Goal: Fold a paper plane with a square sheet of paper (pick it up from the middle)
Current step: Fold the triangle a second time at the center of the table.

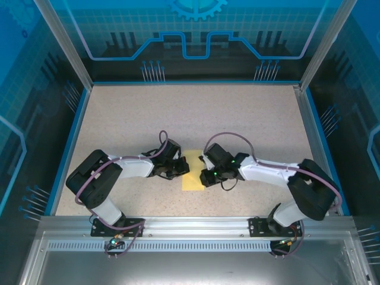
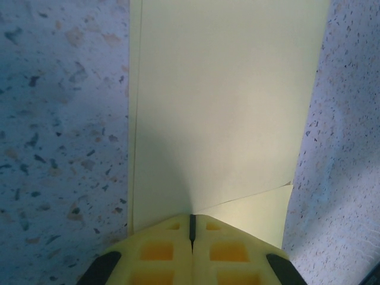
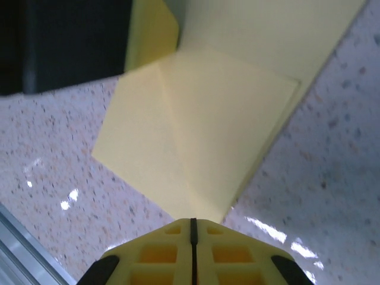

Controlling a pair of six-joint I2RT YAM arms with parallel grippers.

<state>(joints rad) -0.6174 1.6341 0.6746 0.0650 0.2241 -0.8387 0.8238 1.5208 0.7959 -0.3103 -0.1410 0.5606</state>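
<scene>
With left gripper [image 2: 191, 222] and right gripper [image 3: 192, 222] both clamped on the square sheet of paper [image 2: 225, 107] near the tabletop [image 1: 237, 119]'s near edge, I am risking tearing it by pulling unevenly.

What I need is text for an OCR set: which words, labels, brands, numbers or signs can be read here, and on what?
None: no text can be read in any view.
Paper: blank, no print.
Table: speckled pattern, no marks.
Back wall: a gear emblem and blue line graphics, no letters or digits.
</scene>
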